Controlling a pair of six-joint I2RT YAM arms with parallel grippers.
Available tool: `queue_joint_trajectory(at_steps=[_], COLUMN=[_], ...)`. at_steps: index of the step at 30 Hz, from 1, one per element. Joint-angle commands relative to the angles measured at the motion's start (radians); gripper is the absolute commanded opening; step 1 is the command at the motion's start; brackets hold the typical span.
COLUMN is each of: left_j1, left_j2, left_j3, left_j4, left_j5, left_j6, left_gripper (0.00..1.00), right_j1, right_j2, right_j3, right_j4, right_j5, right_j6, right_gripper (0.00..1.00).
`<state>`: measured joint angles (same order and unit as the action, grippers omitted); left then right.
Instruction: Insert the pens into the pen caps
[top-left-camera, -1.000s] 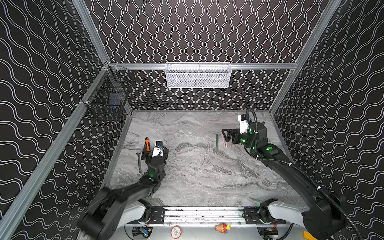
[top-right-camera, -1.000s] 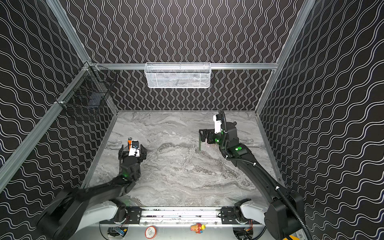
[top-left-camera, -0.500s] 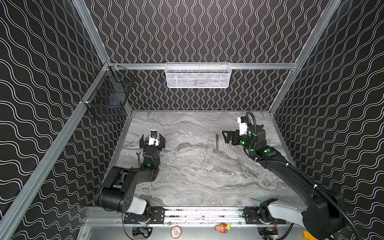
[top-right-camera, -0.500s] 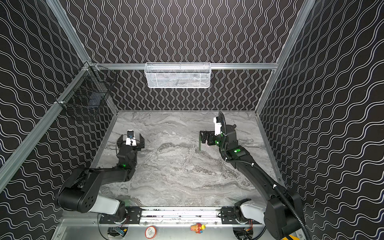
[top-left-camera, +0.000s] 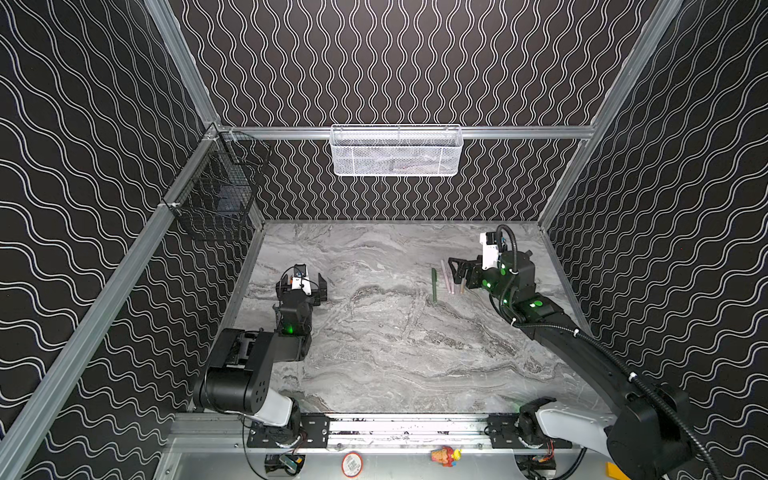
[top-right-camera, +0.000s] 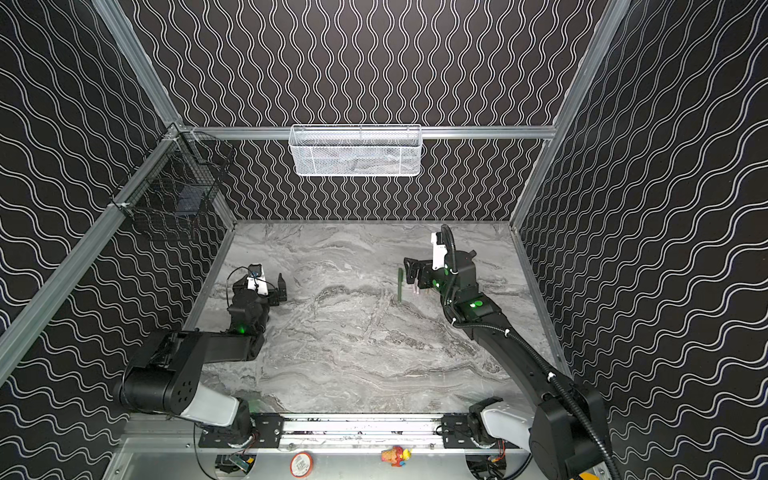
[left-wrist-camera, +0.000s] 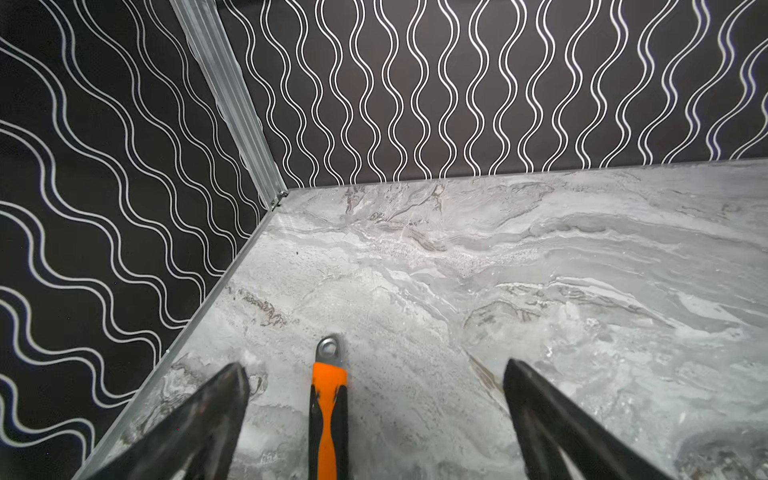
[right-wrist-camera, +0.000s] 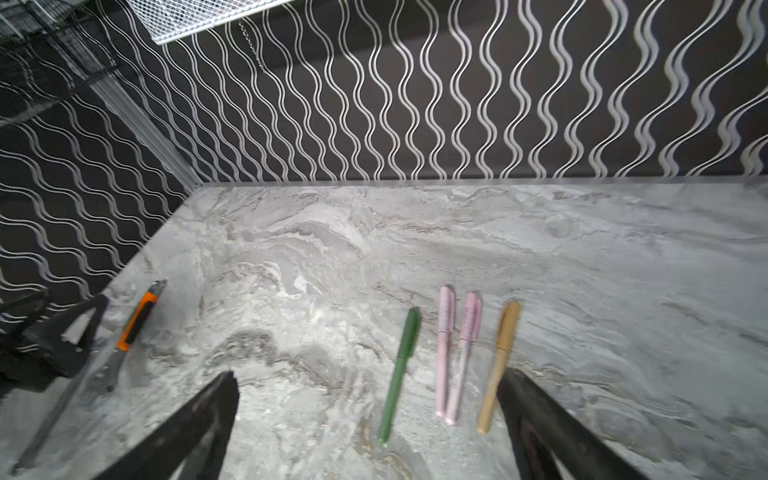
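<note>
Four pens lie side by side on the marble table: a dark green one (right-wrist-camera: 397, 378), two pale pink ones (right-wrist-camera: 443, 357) and a tan one (right-wrist-camera: 496, 370). A matching pen cap sits on the far end of each, such as the green cap (right-wrist-camera: 409, 332). In both top views they lie right of the middle (top-left-camera: 434, 284) (top-right-camera: 400, 284). My right gripper (right-wrist-camera: 369, 376) (top-left-camera: 457, 272) stands open well above the table and holds nothing. At the left, my left gripper (left-wrist-camera: 374, 365) (top-left-camera: 302, 286) is open and empty.
An orange-handled black tool (left-wrist-camera: 328, 399) (right-wrist-camera: 137, 320) lies on the table between the left gripper's open fingers, untouched. A white mesh basket (top-left-camera: 395, 151) hangs on the back wall. A black wire basket (top-left-camera: 216, 199) hangs on the left wall, close to the left arm.
The left arm has folded up, and its gripper has moved a little farther back over the orange-handled tool. The right gripper has edged slightly to the right. Both stay open.
</note>
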<state>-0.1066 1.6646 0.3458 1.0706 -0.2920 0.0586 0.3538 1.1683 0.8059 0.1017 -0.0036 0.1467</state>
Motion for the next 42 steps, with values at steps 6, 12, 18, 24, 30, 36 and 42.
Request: queue_joint_trajectory(at_steps=[6,12,18,24,30,36,42], left_j1=[0.001,0.001,0.001,0.001,0.001,0.001,0.001], left_j2=[0.001,0.001,0.003,0.002,0.001,0.003,0.003], left_j3=[0.010,0.007,0.007,0.008,0.007,0.008,0.007], left_j4=[-0.001,-0.001,0.007,0.004,0.003,0.005,0.006], left_j5=[0.008,0.008,0.008,0.008,0.008,0.007,0.008], left_j6=[-0.011,-0.011,-0.010,-0.010,-0.009,-0.009,-0.009], left_gripper=[0.99,0.99,0.99,0.99,0.99,0.99,0.99], right_j1=[-0.139,-0.191,-0.215,-0.232,-0.268,-0.341,-0.358], right_j2=[-0.066,0.024,0.212,0.403,0.383,0.366,0.373], right_j3=[-0.228,-0.360,-0.611,-0.780,-0.684,-0.554,-0.551], right_j4=[0.242,0.419,1.060,1.557,1.367,1.082,1.090], right_j5=[0.171,0.191,0.197,0.344,0.286,0.320,0.278], right_j6=[-0.274,-0.344,-0.309,-0.230,-0.213,-0.105,-0.101], right_gripper=[1.00,1.00,1.00,1.00,1.00,1.00,1.00])
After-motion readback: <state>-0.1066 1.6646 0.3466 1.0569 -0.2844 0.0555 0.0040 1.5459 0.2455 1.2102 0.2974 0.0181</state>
